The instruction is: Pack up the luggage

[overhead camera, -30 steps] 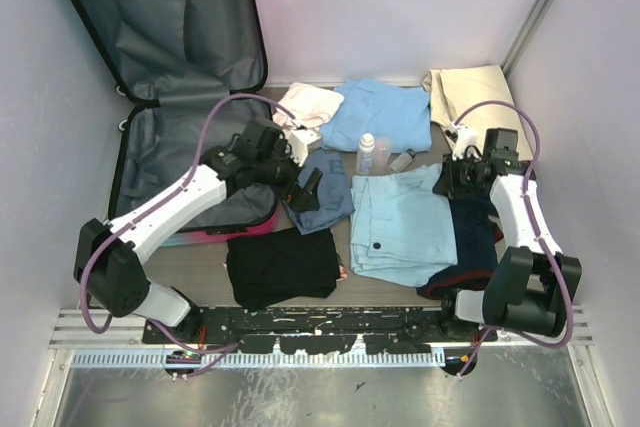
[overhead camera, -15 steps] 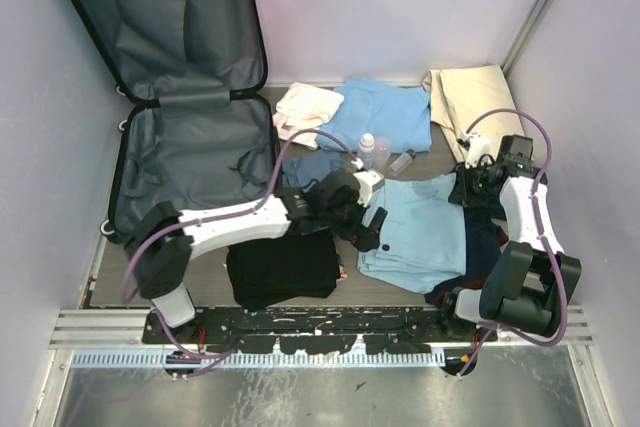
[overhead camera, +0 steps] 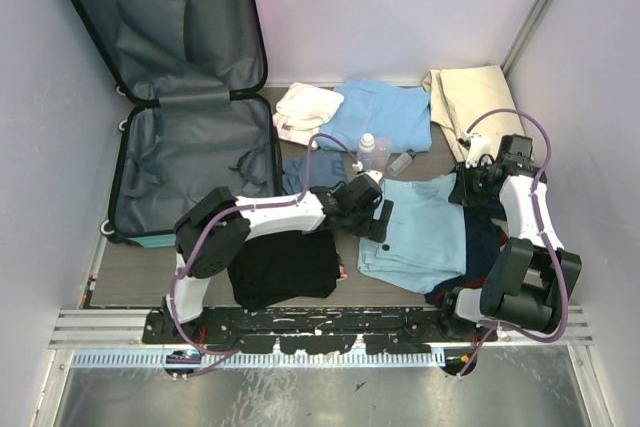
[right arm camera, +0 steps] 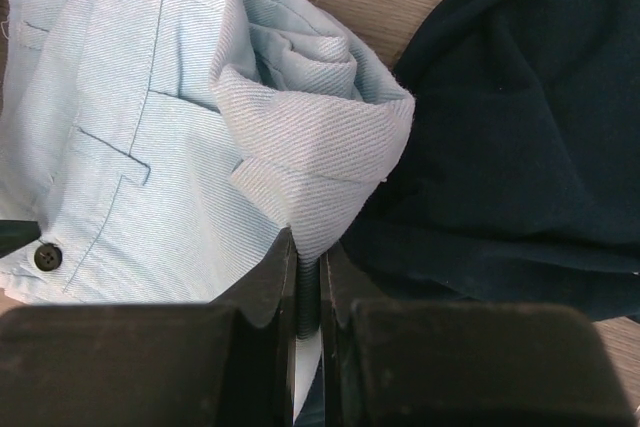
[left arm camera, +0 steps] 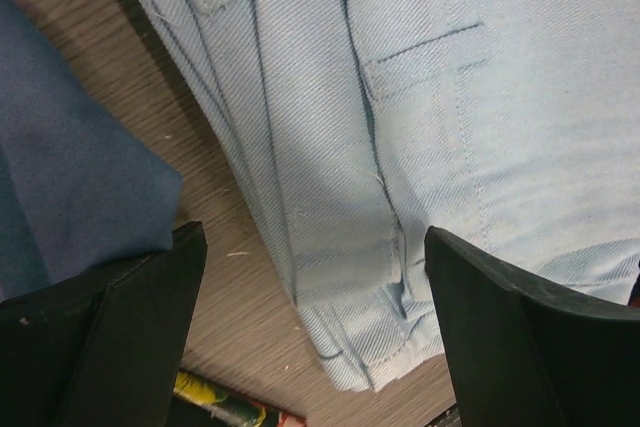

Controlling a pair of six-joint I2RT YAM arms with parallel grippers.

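the luggage (overhead camera: 190,162) lies open, well left of both grippers. left gripper (left arm camera: 310,237) is spread over the light blue trousers (overhead camera: 430,237). right gripper (right arm camera: 308,247) pinches their fold.

Luggage (overhead camera: 190,152) lid cut by top edge; navy cloth (overhead camera: 485,237) half under trousers (overhead camera: 425,232)

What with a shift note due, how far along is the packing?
Done: the suitcase lies open, nothing in it. In hand: the right fingers pinch a fold of the pale blue trousers; the left fingers stand open over their edge. To do: everything, including the black clothes, blue shirt and bottles, lies outside.
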